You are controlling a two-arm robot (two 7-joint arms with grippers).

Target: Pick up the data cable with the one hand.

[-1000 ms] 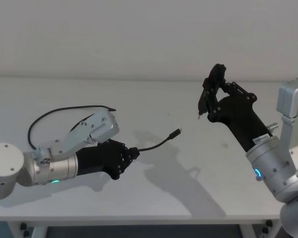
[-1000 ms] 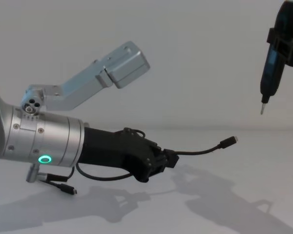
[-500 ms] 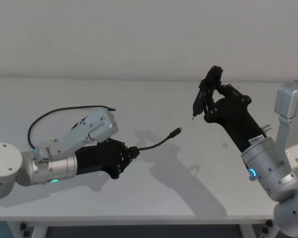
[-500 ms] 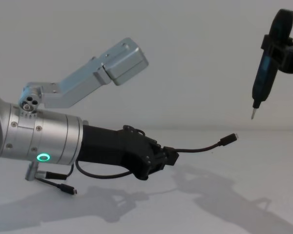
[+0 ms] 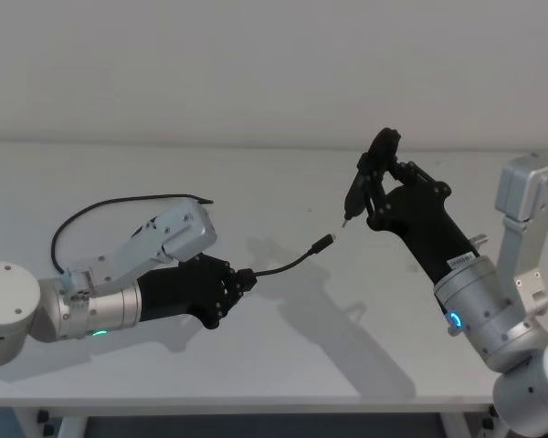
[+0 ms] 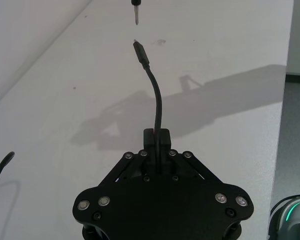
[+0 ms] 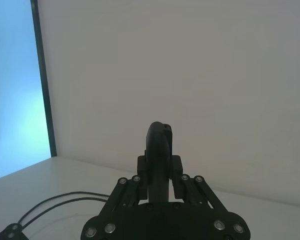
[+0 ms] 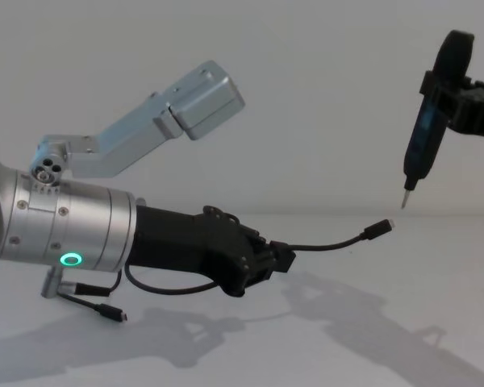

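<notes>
White table [image 5: 283,365], pale wall; left gripper [image 5: 240,283] clamps the data cable [image 5: 288,266] above it.

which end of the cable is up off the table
The plug sticking out past the left hand, near the tool tip. The other plug lies on the table.

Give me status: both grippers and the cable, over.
Left gripper shut on the data cable, free plug end lifted off the table. Right gripper shut on a pointed tool, tip just above the plug. Nothing in the way.
</notes>
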